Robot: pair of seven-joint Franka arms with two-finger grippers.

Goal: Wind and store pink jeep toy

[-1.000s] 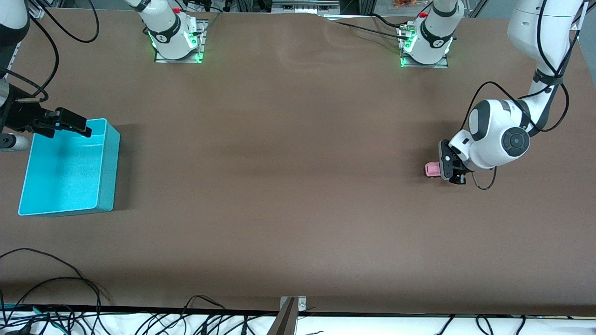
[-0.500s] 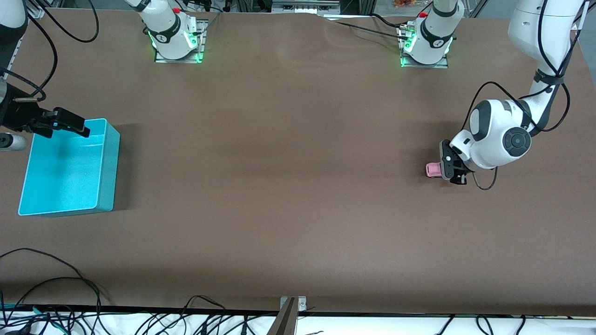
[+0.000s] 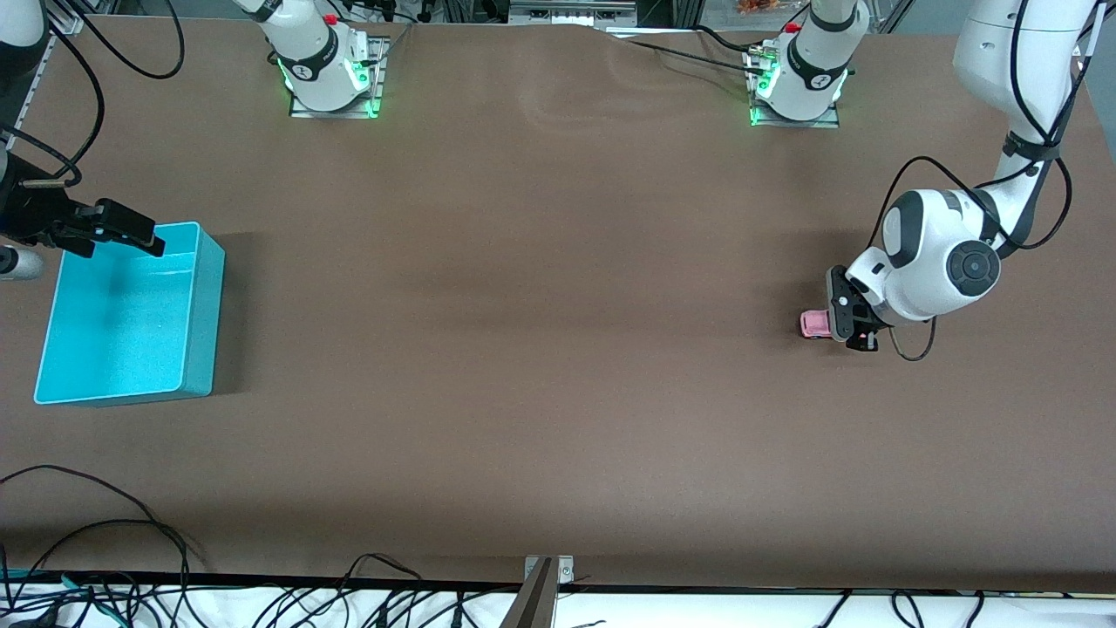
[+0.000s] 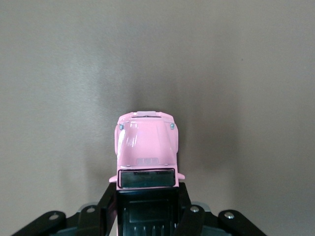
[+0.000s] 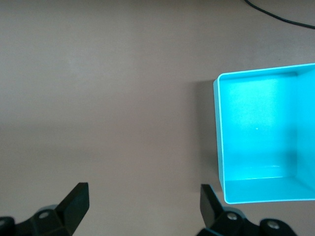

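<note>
- Our left hand grips the pink jeep on the counter and has dragged it slightly backward toward the left arm's end, which looks like winding.
- Our right hand waits open over the turquoise bin.

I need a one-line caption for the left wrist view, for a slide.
Left gripper shut on the black-roofed rear of the pink jeep toy, its hood pointing away over the brown table.
</note>
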